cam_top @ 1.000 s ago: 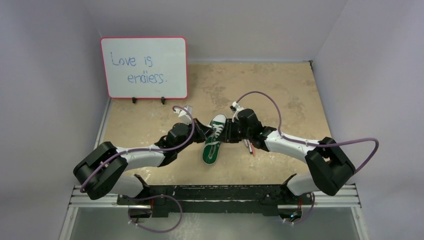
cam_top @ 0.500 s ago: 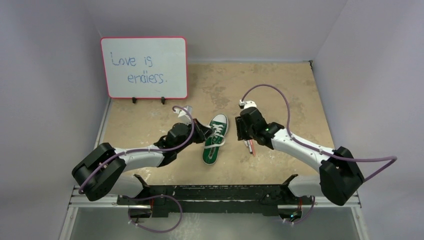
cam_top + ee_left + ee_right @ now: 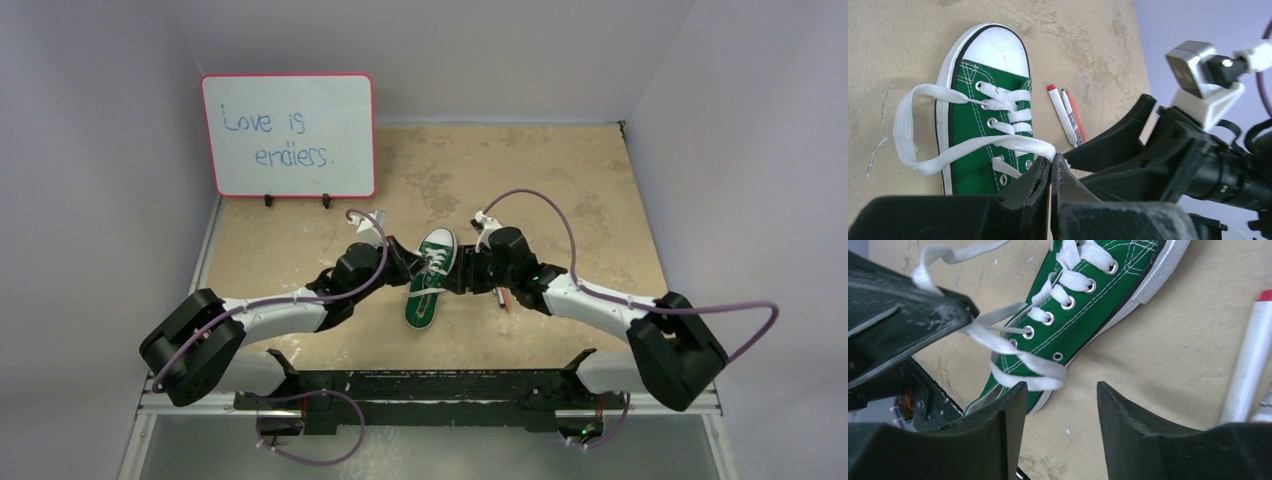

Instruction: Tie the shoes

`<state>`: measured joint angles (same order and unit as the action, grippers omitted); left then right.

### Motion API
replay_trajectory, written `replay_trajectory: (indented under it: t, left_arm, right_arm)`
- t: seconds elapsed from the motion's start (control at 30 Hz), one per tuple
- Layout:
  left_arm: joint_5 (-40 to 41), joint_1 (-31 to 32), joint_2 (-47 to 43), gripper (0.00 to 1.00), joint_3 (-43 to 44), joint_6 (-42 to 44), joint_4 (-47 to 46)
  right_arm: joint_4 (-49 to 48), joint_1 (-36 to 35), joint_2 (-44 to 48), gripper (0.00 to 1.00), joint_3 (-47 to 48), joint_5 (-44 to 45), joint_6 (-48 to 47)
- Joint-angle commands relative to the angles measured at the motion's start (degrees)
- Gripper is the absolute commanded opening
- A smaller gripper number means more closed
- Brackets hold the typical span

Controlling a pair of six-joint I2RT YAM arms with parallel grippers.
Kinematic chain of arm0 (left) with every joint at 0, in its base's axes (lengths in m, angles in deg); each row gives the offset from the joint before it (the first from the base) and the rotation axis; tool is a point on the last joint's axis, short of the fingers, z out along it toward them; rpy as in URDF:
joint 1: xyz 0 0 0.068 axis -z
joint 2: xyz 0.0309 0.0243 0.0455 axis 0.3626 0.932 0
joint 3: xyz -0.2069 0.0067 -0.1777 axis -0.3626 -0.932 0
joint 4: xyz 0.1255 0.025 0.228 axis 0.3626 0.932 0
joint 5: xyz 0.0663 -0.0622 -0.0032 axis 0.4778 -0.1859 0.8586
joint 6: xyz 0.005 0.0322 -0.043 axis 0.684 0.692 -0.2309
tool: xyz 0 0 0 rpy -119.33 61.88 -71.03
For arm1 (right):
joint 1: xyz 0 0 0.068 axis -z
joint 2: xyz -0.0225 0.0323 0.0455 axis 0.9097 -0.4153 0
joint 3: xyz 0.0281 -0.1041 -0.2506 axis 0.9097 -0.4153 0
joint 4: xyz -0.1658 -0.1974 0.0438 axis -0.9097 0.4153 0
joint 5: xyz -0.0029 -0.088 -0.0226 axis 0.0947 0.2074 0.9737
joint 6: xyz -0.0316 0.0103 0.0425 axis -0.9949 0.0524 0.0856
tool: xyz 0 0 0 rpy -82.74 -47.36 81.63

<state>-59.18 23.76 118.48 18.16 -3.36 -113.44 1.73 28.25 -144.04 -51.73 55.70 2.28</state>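
The green shoe point(image 3: 430, 280) lies mid-table, white toe cap pointing away. In the left wrist view the shoe point(image 3: 983, 125) shows a white lace point(image 3: 998, 145) running from its eyelets into my left gripper point(image 3: 1052, 160), which is shut on it. A loose lace loop point(image 3: 905, 135) hangs off the shoe's left side. My right gripper point(image 3: 1060, 387) is open beside the shoe point(image 3: 1083, 305), with bare table between its fingers. A lace strand point(image 3: 1033, 375) lies just past its left fingertip. From above, the left gripper point(image 3: 408, 262) and right gripper point(image 3: 455, 272) flank the shoe.
Thin red and white pens point(image 3: 500, 297) lie on the table just right of the shoe, under the right arm; they also show as pens point(image 3: 1065, 115) and a pen point(image 3: 1248, 365). A whiteboard point(image 3: 288, 135) stands at the back left.
My right gripper swung away to the right, then came back to the shoe's right side with its jaws wider. The left gripper stayed shut on the lace in place.
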Motion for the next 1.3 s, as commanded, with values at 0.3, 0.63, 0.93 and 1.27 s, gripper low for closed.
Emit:
replay_trajectory:
  t: [0.3, 0.63, 0.93, 1.27]
  left_arm:
    - [-1.8, -0.3, -1.9, 0.00, 3.8, -0.9, -0.8]
    - [-0.8, -0.3, -1.4, 0.00, 3.5, -0.2, -1.5]
    - [-0.3, -0.2, -2.4, 0.00, 2.4, -0.2, -2.4]
    - [-1.9, -0.3, -0.8, 0.00, 2.5, 0.7, -4.3]
  right_arm:
    - [-14.6, -0.2, -7.0, 0.10, -3.1, 7.5, 7.8]
    - [12.0, -0.2, 4.3, 0.00, 4.0, 25.3, -7.4]
    - [28.6, -0.8, -4.3, 0.00, 17.4, 17.8, -15.1]
    - [31.1, -0.8, -11.4, 0.24, 19.7, 12.4, -12.2]
